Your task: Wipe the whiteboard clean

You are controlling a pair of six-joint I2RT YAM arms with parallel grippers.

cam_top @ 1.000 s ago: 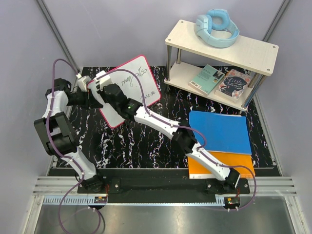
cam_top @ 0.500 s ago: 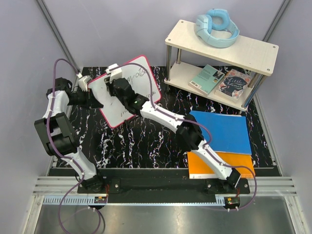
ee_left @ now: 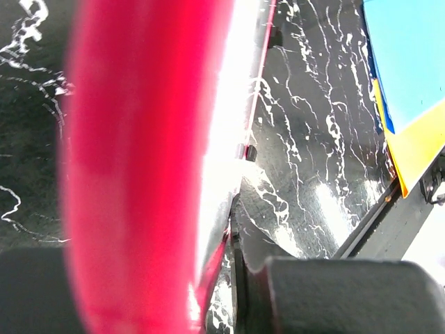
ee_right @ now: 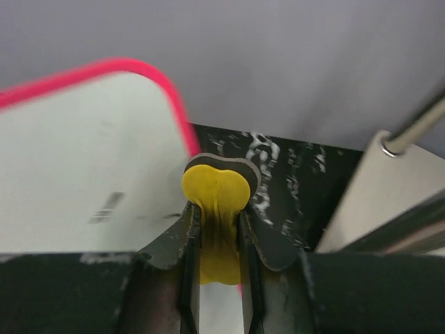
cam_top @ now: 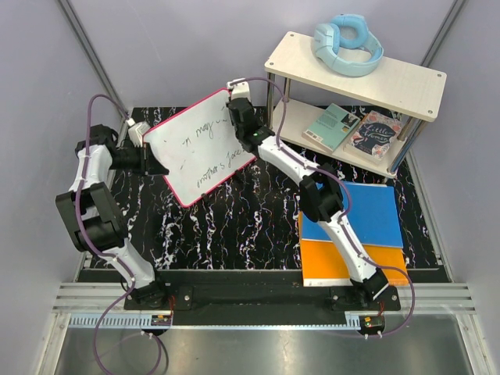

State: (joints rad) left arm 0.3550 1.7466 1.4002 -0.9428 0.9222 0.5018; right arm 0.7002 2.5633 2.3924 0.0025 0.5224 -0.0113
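Top view: your left fingers (cam_top: 150,162) are clamped on the left edge of the whiteboard (cam_top: 199,148), which has black handwriting across its face. Your right fingers (cam_top: 237,98) are at its far corner.

Left wrist: the blurred pink rim runs between the fingers, pinched tight. Black marbled desk (ee_left: 313,153) to their right.

Right wrist: fingers closed on a yellow pad (ee_right: 215,184). The board's rounded corner lies just left of the tips; contact unclear.
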